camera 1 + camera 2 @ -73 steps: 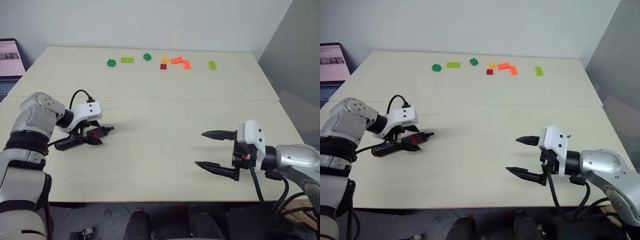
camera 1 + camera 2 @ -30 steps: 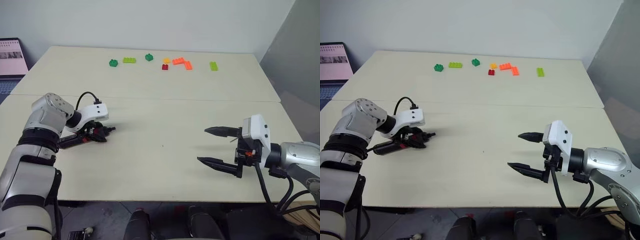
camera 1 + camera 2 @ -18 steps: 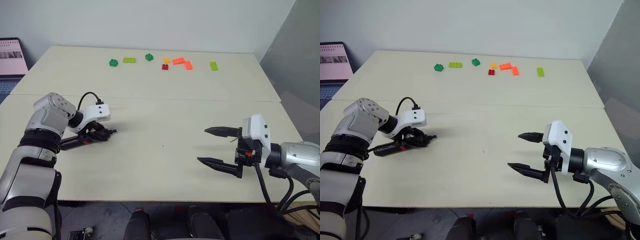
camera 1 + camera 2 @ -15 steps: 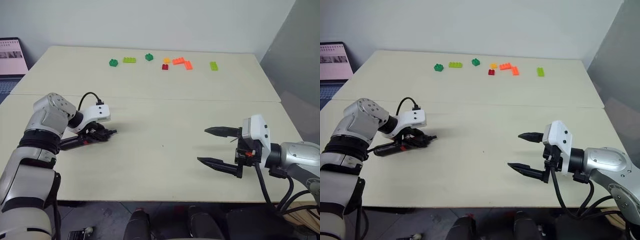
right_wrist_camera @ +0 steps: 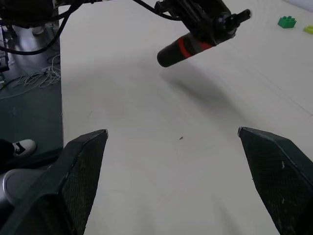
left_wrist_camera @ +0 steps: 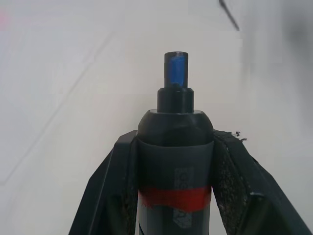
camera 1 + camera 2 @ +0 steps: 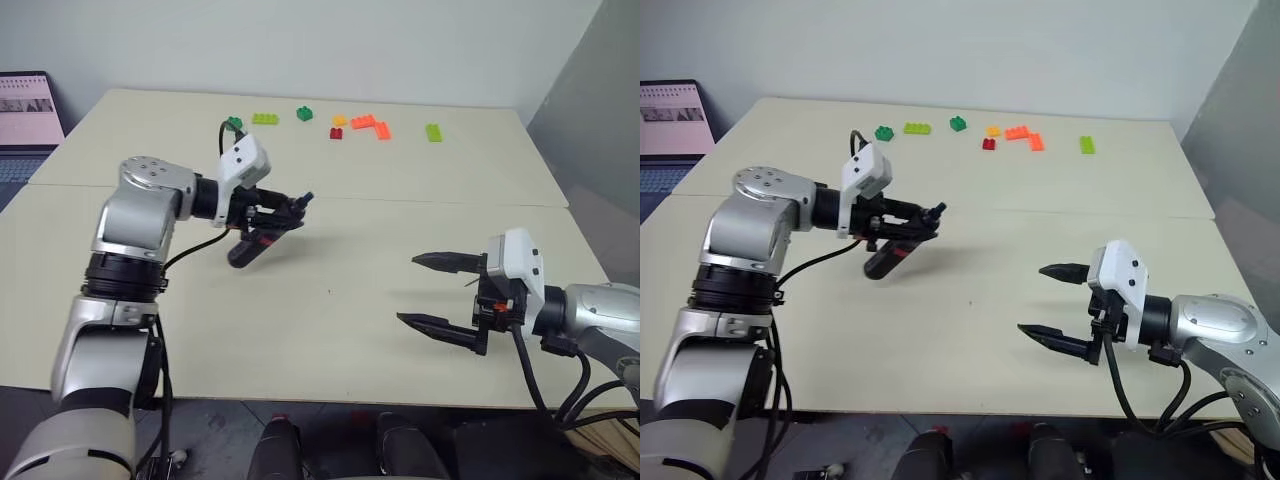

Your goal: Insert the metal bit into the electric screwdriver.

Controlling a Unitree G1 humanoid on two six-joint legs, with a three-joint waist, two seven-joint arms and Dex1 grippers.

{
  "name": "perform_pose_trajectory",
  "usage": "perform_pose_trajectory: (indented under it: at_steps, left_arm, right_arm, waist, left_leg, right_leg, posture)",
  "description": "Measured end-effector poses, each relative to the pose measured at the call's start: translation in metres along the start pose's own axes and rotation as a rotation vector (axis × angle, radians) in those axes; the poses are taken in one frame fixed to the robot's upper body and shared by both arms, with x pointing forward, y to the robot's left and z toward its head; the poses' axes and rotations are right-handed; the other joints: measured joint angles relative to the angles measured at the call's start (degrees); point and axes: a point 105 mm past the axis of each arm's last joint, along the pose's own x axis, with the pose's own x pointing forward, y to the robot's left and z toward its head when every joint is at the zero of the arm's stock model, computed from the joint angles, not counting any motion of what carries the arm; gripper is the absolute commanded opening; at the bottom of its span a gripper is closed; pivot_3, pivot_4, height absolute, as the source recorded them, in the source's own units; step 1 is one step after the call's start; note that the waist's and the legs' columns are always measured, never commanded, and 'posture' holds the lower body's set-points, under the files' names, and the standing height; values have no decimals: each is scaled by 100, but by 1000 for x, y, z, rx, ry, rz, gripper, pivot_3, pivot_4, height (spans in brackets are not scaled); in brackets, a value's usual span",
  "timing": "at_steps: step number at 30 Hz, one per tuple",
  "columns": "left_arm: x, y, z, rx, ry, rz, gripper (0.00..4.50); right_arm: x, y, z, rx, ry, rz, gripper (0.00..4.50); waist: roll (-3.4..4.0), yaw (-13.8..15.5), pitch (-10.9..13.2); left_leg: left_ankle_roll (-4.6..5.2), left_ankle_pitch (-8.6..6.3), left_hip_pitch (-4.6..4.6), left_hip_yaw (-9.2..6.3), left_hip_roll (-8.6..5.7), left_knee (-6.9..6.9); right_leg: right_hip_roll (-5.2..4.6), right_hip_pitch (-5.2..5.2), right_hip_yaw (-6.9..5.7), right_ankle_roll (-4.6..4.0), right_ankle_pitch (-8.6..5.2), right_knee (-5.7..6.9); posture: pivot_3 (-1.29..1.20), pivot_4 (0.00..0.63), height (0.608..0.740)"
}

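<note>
My left gripper (image 7: 274, 214) is shut on the electric screwdriver (image 7: 262, 232), a black pen-shaped tool with a red band. It holds the tool in the air above the table's left half, tilted, with the narrow tip (image 7: 306, 197) pointing right and the butt hanging low. In the left wrist view the black fingers (image 6: 234, 171) clamp the body (image 6: 174, 147) on both sides. A thin dark shape, likely part of my right gripper, shows far beyond the tip. My right gripper (image 7: 408, 290) hovers open and empty over the table's front right.
Several small toy bricks, green (image 7: 304, 113), orange (image 7: 372, 125) and red (image 7: 336, 133), lie along the table's far edge. A laptop (image 7: 28, 105) stands off the far left corner. A seam (image 7: 420, 200) crosses the table (image 7: 330, 330) from side to side.
My left gripper has closed on the screwdriver, lifted it off the table and swung it right toward the middle. The right gripper has stayed in place.
</note>
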Motion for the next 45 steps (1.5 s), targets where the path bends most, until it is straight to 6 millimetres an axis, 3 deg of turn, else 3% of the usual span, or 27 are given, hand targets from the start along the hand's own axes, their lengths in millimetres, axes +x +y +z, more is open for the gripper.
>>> perform_pose_trajectory:
  at_steps: [7, 12, 18, 37, 45]
  left_arm:
    - [44, 3, 11, -35, -251, 191, 1668]
    - [47, 9, 20, -3, -353, 310, 1668]
    - [53, 2, -12, -98, -397, 393, 1668]
    - [13, -17, -30, -102, -453, 550, 1664]
    - [8, -18, -32, -112, -447, 580, 1663]
  right_arm:
    - [-1, -1, 3, 8, -1, -6, 4500]
    - [-2, -6, 9, -7, -17, -34, 4500]
    - [1, -23, 34, -49, -139, -117, 4500]
    - [0, -24, 34, -38, -125, -81, 4500]
    - [1, -26, 31, -46, -113, -66, 4500]
  waist:
    - [-1, 19, 0]
    - [1, -3, -1]
    - [4, 14, -2]
    - [7, -2, -4]
    - [7, -4, -4]
  left_leg:
    - [-1, 1, 0, -5, -5, 5]
    - [0, 1, 8, -5, -4, 1]
    - [-1, 2, 10, -5, -6, 2]
    - [-2, 3, 27, -9, -4, 0]
    - [-2, 3, 29, -8, -4, 1]
  right_leg:
    - [-4, 8, -4, 0, 1, -5]
    - [-1, 8, 1, 0, 1, -3]
    - [-2, 14, -1, 0, 2, -3]
    - [-2, 34, -4, 0, 2, -7]
    - [-1, 37, -3, 2, 3, -9]
  posture:
    - [0, 150, 740]
    - [0, 150, 740]
    - [0, 150, 740]
    - [0, 150, 740]
    - [0, 150, 740]
